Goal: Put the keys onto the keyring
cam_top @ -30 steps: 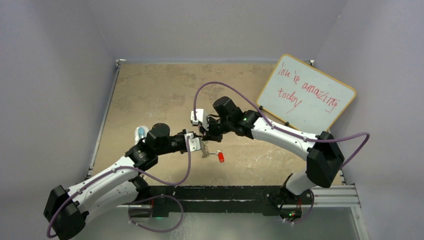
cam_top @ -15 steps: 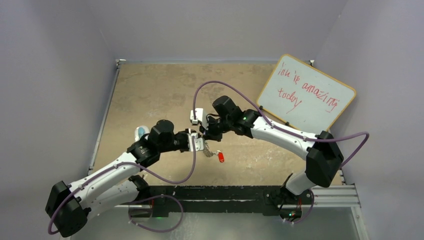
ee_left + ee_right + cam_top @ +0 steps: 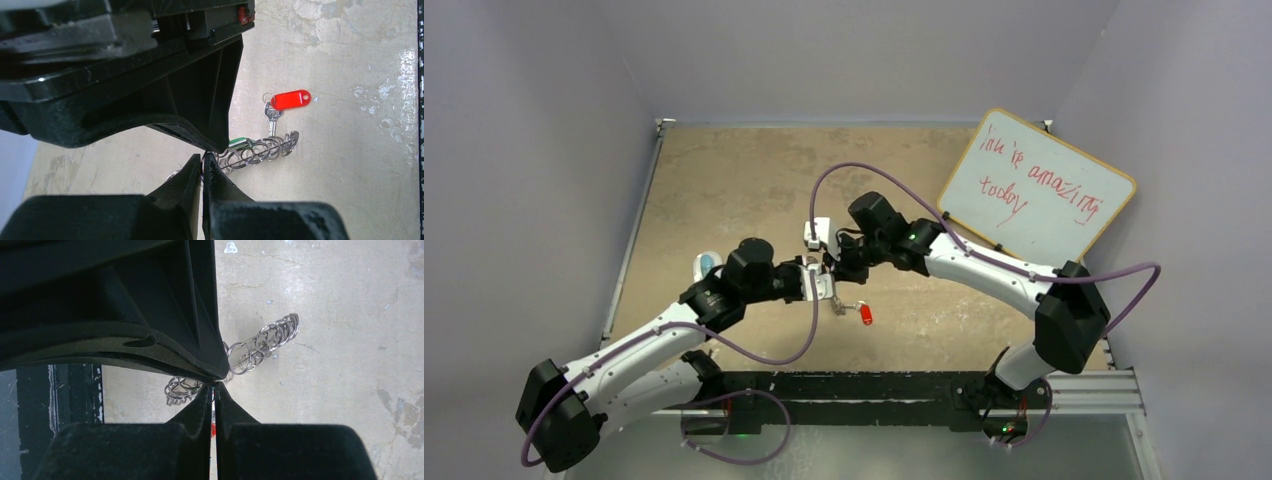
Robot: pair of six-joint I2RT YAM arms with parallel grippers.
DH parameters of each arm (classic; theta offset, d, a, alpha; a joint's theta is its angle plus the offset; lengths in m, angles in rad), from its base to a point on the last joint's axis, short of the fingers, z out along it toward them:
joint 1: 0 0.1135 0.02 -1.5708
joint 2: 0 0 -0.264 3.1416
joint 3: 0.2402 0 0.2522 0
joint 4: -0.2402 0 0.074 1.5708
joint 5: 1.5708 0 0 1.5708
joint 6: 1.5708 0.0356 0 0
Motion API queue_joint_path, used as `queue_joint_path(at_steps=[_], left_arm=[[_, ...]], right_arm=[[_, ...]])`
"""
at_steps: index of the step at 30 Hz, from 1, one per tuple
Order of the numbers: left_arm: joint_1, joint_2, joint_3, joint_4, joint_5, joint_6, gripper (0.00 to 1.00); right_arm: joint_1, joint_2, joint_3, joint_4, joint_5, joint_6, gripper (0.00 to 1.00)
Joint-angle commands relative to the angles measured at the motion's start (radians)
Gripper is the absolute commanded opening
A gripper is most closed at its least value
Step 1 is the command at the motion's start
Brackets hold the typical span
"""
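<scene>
Shows the left gripper (image 3: 202, 162) closed tight on the rim of the large flat silvery metal keyring (image 3: 260, 148) with its fringe of small wire loops, and the right gripper (image 3: 214, 389) pinched shut on the same rim just beside it. Puts all this over the middle of the mottled tan worktop (image 3: 724, 180), toward its near edge. Has the tiny silver key with the red plastic head (image 3: 290, 99) lying on the worktop below the loops, and only a sliver of the green-headed key (image 3: 241, 141) showing among them.

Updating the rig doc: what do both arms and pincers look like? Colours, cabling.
On the left arm and right arm: white link shells, black joint housings, a purple cable looping loosely along each. The left pincer and right pincer: matte black fingers tapering to thin wedge tips.
</scene>
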Motion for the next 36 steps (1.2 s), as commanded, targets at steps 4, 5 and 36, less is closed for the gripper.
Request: queue_joint_path(at_steps=[4,5,36], left_arm=[[-0.003,-0.07,-0.05,0.179,-0.04,-0.16,0.0],[-0.002,-0.084,-0.07,0.217,-0.045,-0.189,0.0],[-0.002,-0.232,-0.327,0.599,-0.155,-0.447,0.0]], right_arm=[[-0.04,-0.026,-0.009,0.089,-0.137,0.015,0.0],[-0.05,-0.03,-0.019,0.103,-0.16,0.019,0.0],[-0.129,-0.125,-0.333,0.586,-0.264,0.147,0.3]])
